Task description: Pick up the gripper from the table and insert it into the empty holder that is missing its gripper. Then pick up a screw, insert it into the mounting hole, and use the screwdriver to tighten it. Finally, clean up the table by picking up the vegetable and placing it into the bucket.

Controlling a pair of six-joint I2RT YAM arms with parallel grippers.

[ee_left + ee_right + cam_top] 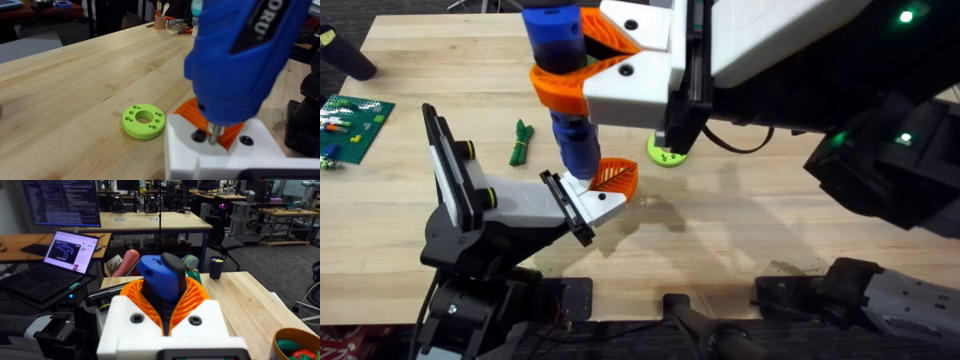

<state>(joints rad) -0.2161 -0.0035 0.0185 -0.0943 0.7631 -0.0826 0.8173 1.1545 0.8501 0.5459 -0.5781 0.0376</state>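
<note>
Right end effector (582, 70): it is being seen large and close under the overhead camera, its orange pads clamped around the screwdriver (565, 95).
Screwdriver: it is being held upright, the tip (215, 134) resting at a hole of the holder (595, 205).
Gripper (617, 177): it is sitting in the holder.
Left end effector: it is closed.
Vegetable (522, 141): it is lying on the worktop (720, 215), left of the screwdriver.
Green disc (143, 120): it is lying near the holder.

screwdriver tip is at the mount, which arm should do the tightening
Right. Its gripper is clamped on the blue screwdriver, holding it upright with the tip down at the white holder, beside the orange finger. The left arm seems only to carry that holder.
</note>
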